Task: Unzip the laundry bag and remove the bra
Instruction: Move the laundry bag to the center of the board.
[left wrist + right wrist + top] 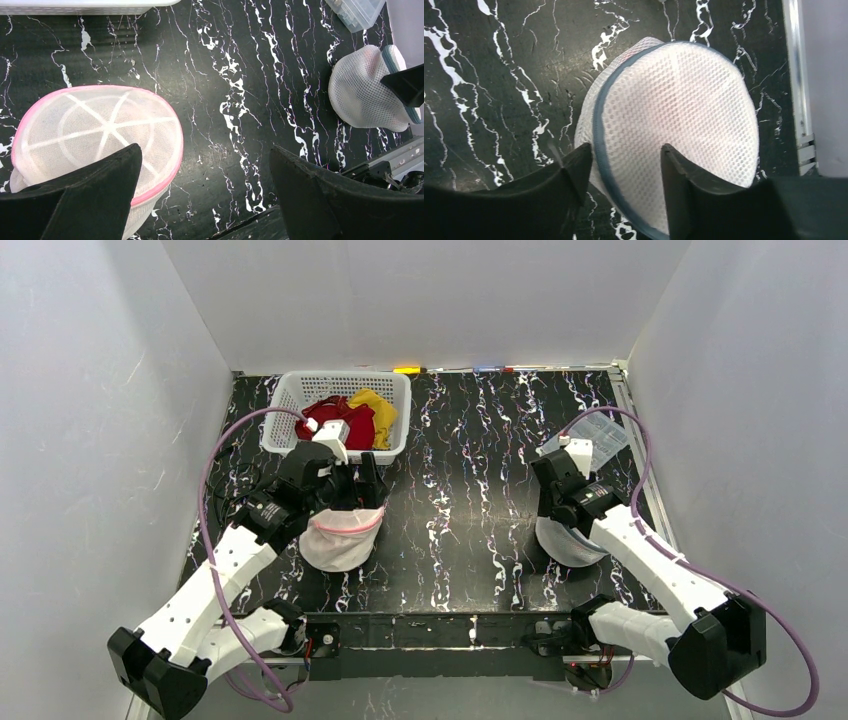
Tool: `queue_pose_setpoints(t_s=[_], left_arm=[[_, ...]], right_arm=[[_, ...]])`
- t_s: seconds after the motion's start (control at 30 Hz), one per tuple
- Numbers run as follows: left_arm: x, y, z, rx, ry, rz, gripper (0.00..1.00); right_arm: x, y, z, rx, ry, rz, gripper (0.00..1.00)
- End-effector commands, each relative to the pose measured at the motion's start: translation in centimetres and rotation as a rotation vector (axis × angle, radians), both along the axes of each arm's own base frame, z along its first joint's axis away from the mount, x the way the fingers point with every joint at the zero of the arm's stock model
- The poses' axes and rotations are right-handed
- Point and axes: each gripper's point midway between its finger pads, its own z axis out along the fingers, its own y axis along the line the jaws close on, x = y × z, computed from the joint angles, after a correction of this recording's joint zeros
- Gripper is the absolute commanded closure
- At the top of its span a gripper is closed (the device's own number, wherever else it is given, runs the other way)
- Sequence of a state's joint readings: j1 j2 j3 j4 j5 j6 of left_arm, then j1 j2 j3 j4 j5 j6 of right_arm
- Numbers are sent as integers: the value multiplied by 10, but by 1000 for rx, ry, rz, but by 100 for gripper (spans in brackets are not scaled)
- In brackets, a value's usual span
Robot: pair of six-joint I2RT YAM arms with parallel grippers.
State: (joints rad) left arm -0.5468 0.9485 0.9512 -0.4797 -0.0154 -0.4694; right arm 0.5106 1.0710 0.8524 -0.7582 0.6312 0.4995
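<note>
Two mesh pouches on the black marbled table (460,490) hide their contents: the weave is too dense to show a bra in either, and no zip pull can be made out. The blue-rimmed laundry bag (684,100) lies near the table's right edge, beside a metal rail (796,75), its far side covered by the right gripper (626,160). That gripper's fingers stand partly apart, astride the blue trim with mesh between them; whether they pinch it cannot be told. The pink-rimmed laundry bag (100,125) sits at front left, white ribs showing through its top. The left gripper (205,165) spreads its fingers wide above it and holds nothing, one finger blocking the bag's near edge in the wrist view. Behind the left arm a white basket (345,375) holds a red garment (345,420) and a yellow garment (378,410), partly masked by the wrist. A clear plastic box (605,435) lies at rear right, cut off in the left wrist view
</note>
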Motion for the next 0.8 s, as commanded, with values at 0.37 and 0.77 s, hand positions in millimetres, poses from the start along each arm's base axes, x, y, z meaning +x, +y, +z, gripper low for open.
queue_pose_setpoints(t_s=[0.37,0.77], left_arm=[[-6,-8,8,-20,22,-32,9],[-30,-26,-6,-153,48,-48,10]], right_arm=[[7,56,26,241,-70,87,99],[15,135,33,555,-171,-19,99]])
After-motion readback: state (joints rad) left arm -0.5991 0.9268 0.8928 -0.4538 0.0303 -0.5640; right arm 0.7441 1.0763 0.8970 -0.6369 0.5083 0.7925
